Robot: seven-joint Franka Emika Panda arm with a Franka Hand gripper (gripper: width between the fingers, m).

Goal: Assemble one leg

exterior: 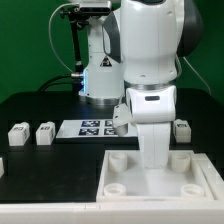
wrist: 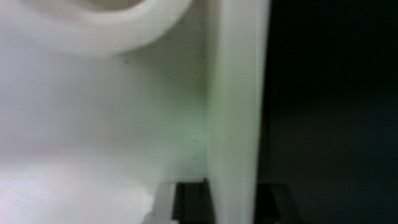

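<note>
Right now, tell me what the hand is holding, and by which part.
Apparently the tray, by its rim, which runs between the hand's fingers; blur hides contact.

The worktop (exterior: 40,105) was black and the tray (exterior: 120,186) plain white. The legs (exterior: 45,133) were white with black-and-white square markers, the same pattern as on the white marker board (exterior: 92,127). The arm (exterior: 150,45) was white against a green backdrop (exterior: 20,50).

The exterior view is facing the arm (exterior: 150,50) from low across the table (exterior: 45,170); the wrist view is hugging the same tray (exterior: 160,193), blurred.
</note>
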